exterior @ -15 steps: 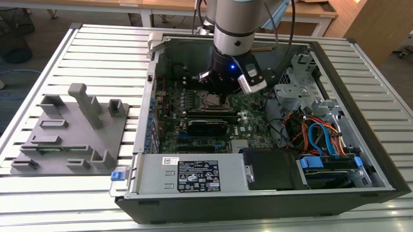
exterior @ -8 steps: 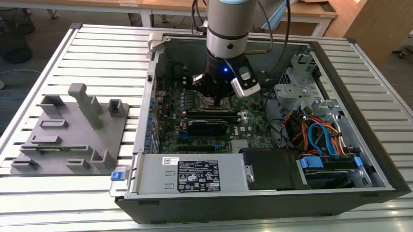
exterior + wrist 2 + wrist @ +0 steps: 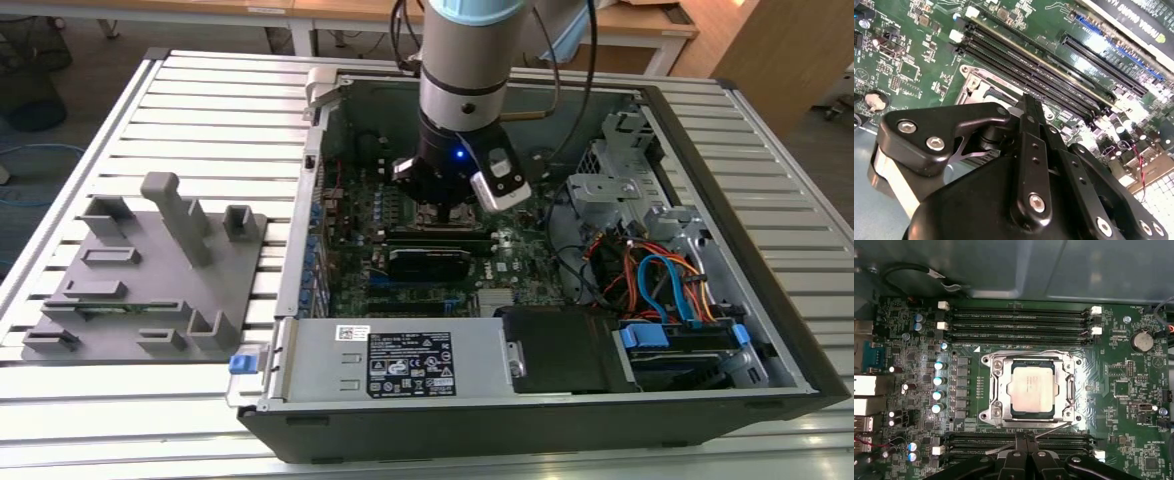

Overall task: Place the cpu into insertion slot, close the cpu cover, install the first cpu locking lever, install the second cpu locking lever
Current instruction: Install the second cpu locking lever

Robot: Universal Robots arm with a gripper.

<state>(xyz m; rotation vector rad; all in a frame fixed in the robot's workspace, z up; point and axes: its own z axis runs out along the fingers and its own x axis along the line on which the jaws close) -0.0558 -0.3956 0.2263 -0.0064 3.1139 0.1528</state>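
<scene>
This looks like a robotics lab or workshop. In the exterior view, an open black desktop computer case lies on a slatted grey metal workbench. A grey plastic fixture block sits at centre left, and light wooden desks stand along the top.

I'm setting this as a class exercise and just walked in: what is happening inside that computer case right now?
A single robot arm reaches down into an open computer case, its gripper hovering just beside the insertion slot on the green motherboard. The cpu already lies in the slot, silver top up, and the cpu cover appears closed around it. A thin locking lever runs along one edge of the socket. The fingers look shut with nothing between them.
</scene>
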